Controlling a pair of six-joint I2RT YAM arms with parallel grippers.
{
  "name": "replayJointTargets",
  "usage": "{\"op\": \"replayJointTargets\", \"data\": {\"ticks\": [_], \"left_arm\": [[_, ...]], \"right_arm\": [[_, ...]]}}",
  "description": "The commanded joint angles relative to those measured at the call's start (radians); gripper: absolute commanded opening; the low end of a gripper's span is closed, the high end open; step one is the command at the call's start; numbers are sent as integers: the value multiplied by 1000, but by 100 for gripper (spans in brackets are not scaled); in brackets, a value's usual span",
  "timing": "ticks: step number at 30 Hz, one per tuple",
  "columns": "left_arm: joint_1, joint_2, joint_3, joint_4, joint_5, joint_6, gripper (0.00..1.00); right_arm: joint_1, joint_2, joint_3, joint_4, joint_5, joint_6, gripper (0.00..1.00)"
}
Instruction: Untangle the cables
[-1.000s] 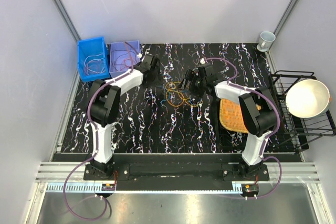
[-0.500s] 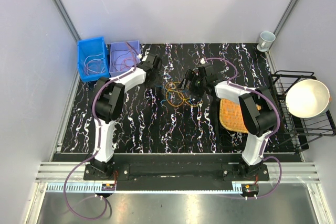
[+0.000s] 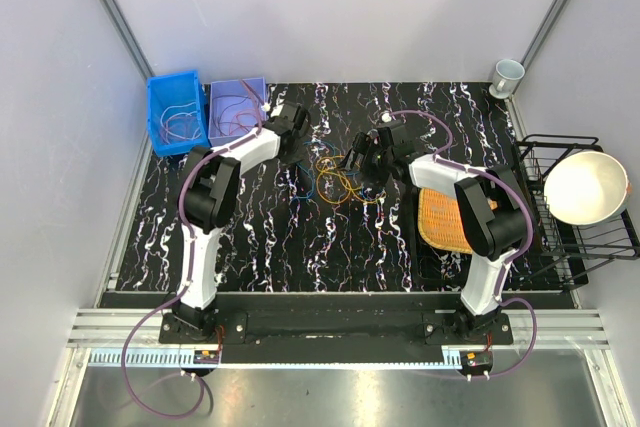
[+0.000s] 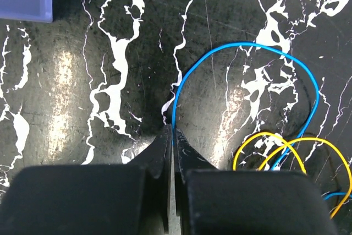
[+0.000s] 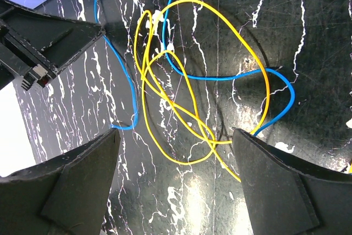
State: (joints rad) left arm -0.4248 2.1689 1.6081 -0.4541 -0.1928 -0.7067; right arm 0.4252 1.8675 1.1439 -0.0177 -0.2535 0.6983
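Left end effector (image 4: 171,133) pinches blue cable (image 4: 242,43); right end effector (image 5: 176,133) wide over yellow cable (image 5: 190,0).

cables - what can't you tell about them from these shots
- top view: cables too small to trace which crosses over which
- left wrist: blue cable vanishes between the shut left gripper fingers; yellow cable partly hidden by the gripper body
- right wrist: yellow and blue loops disappear behind a right gripper finger

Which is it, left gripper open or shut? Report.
Shut. On the left gripper the jaws press together, with the blue cable pinched between their tips.
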Motion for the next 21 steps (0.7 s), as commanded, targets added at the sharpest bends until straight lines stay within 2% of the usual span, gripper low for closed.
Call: {"op": "replayJointTargets", "data": {"ticks": [1,7,21], "left_arm": [[-8,-40,4,0,-60,15,0],[-12,-188,-40,2,-96,94,0],[-64,-684,-112,-69,-206,239,0]], "right_arm": [[-8,7,13,44,-9,7,89],[-8,7,11,44,-7,7,89],[-8,15,4,65,-24,10,89]]}}
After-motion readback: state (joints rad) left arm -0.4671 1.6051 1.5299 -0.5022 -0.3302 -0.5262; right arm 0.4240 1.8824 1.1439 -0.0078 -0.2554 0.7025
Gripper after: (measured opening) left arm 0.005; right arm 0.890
